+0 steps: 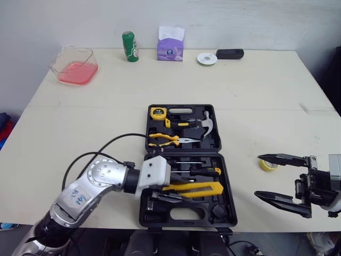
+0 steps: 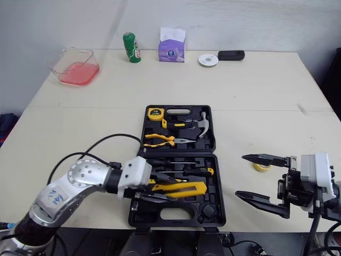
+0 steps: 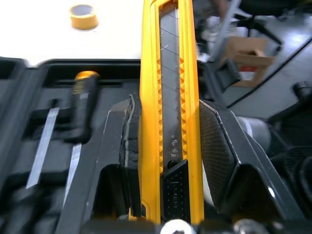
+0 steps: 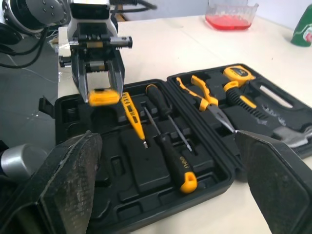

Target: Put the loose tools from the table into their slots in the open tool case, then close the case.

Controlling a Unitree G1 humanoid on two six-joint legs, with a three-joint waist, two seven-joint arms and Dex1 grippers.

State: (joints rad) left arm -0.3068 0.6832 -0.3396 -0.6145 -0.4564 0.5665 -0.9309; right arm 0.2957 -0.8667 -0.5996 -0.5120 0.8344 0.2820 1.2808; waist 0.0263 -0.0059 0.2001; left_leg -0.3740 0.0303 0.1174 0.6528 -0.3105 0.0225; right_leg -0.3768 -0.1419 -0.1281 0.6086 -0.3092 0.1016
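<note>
The black tool case point(image 1: 230, 198) lies open at the table's near middle. Its far half holds a tape measure point(image 1: 158, 112), a hammer point(image 1: 206, 124) and yellow-handled pliers point(image 1: 166, 140). Screwdrivers point(image 4: 170, 146) lie in the near half. My left gripper point(image 1: 178, 191) is shut on a yellow utility knife point(image 1: 198, 188), held lengthwise just over the near half; the knife point(image 3: 170, 107) runs between both fingers. A small yellow tape roll point(image 1: 268, 165) lies loose on the table right of the case. My right gripper point(image 1: 258, 176) stands open beside that roll, nothing between its fingers.
Along the table's far edge stand a clear tub of red liquid point(image 1: 74, 66), a green bottle point(image 1: 130, 46), a purple tissue box point(image 1: 170, 45), a white disc point(image 1: 206, 58) and a black device point(image 1: 230, 53). The case sits close to the table's near edge.
</note>
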